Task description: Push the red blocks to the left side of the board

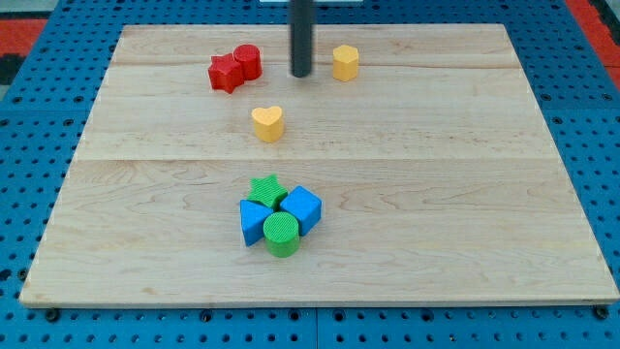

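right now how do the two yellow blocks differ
Shape: the yellow heart block is heart-shaped, while the yellow hexagon block has flat sides and looks hexagonal.
Place: the heart lies nearer the board's middle; the hexagon sits near the view's top.
Nearness to my tip: the hexagon is just to the tip's right in the view, the heart farther off, below and left.
Both are yellow, similar in size, and stand apart from other blocks.

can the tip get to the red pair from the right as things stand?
Probably yes. My tip sits just to the view's right of the red cylinder and red star, which touch. Bare board lies between; the yellow hexagon is behind the tip, the yellow heart below the path.
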Controlling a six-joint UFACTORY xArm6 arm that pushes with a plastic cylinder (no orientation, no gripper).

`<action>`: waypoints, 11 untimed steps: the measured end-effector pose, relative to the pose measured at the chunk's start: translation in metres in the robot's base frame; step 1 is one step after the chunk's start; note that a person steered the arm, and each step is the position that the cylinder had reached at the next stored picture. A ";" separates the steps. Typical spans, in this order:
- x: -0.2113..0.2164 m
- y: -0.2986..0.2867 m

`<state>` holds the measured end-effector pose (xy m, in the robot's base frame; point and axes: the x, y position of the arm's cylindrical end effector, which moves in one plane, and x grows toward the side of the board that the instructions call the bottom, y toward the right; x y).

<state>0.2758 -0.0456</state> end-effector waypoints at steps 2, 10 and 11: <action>-0.017 -0.051; -0.059 -0.006; -0.058 0.000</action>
<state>0.2181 -0.0453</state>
